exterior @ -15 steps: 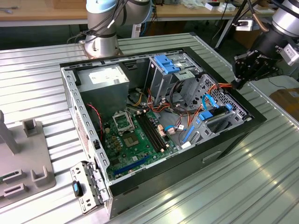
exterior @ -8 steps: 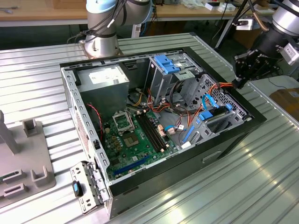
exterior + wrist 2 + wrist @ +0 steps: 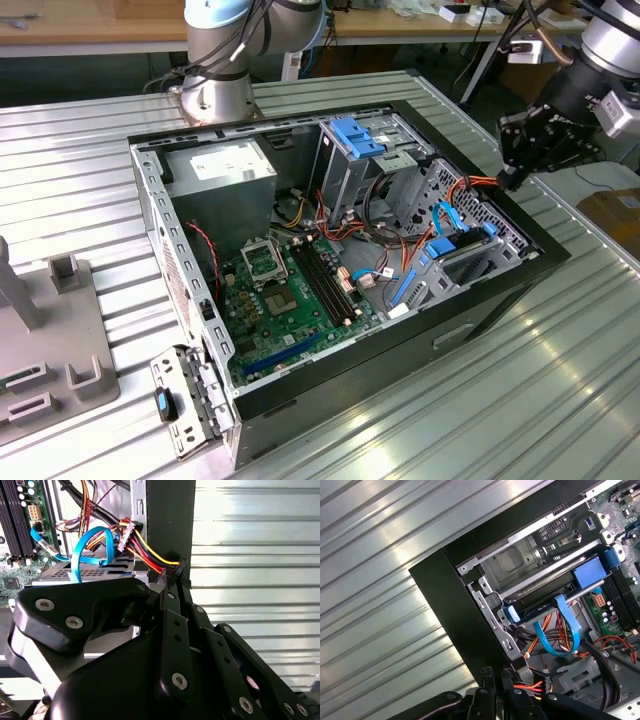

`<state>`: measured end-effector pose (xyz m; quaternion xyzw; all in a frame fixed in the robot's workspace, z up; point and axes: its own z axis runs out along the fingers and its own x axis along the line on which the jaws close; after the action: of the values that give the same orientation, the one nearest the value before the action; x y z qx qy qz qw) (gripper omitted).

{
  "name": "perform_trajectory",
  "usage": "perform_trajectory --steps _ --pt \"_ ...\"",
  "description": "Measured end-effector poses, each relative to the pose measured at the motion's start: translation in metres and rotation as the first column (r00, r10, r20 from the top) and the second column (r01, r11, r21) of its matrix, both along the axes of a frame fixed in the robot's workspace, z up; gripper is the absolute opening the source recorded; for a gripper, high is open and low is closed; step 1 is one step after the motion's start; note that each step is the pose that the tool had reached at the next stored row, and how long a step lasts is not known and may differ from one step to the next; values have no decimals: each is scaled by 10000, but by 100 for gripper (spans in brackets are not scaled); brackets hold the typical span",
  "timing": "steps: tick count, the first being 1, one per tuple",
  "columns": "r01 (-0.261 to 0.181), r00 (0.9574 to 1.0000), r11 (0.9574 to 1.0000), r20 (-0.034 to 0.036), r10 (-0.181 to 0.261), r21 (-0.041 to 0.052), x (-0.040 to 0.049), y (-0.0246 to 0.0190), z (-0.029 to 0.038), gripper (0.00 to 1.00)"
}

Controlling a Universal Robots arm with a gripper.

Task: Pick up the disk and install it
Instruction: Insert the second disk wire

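The black multi-link gripper (image 3: 515,170) hangs just above the rim of the open black desktop computer case (image 3: 545,262) on the exterior view's right; in the second wrist view its fingers (image 3: 172,630) look drawn together with a small black power connector between them, so I judge it closed and holding that connector. The disk (image 3: 462,252), a flat silver-grey metal drive with blue plastic carrier rails, sits in the bay inside the case just below the gripper, near that same wall. It should handle as a stiff, fairly heavy slab with smooth, slippery metal faces and delicate insides, so the blue rails along its edges look the safer place to grip. A looped blue flat data cable (image 3: 82,550) and a bundle of red, yellow and black power wires (image 3: 147,550) crowd the bay and could snag. Further in lie the green motherboard (image 3: 290,300), the grey power supply box (image 3: 220,175) and a blue-latched drive cage (image 3: 355,140). The case rests on a ribbed metal desk (image 3: 560,400).
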<state>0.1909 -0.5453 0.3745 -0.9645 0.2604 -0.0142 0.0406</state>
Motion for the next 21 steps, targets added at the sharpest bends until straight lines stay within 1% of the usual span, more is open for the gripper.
perform_trajectory --steps 4,9,12,13,15,17,21 --pt "82 10000 10000 0 -82 2 -61 -1 -1 16" --pt "115 9999 9999 4 -115 3 -163 -1 -1 16" --pt "120 9999 9999 15 -120 4 -255 -1 -1 16" --pt "121 9999 9999 25 -121 6 -299 -1 -1 16" --pt "120 9999 9999 35 -120 8 -346 -1 -1 16" --pt "121 9999 9999 54 -121 11 -440 -1 -2 16" --pt "148 9999 9999 64 -148 11 -538 -2 -1 16"
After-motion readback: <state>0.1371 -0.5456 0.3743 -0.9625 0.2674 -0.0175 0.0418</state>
